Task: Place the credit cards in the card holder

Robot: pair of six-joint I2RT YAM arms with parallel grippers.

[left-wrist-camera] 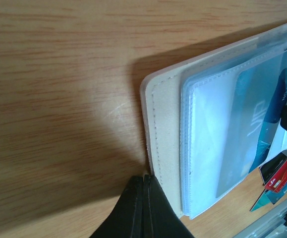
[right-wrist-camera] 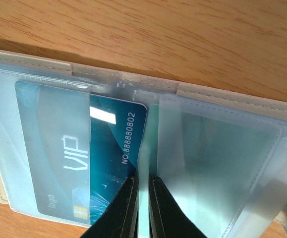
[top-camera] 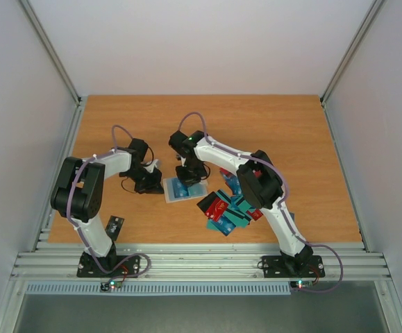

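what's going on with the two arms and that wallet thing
The card holder lies open on the table. The right gripper pushes against the edge of a blue VIP card, the card partly inside a clear sleeve. The left gripper is shut, its tips at the holder's cream edge, apparently steadying it. Most of the other credit cards sit in a loose pile right of the holder.
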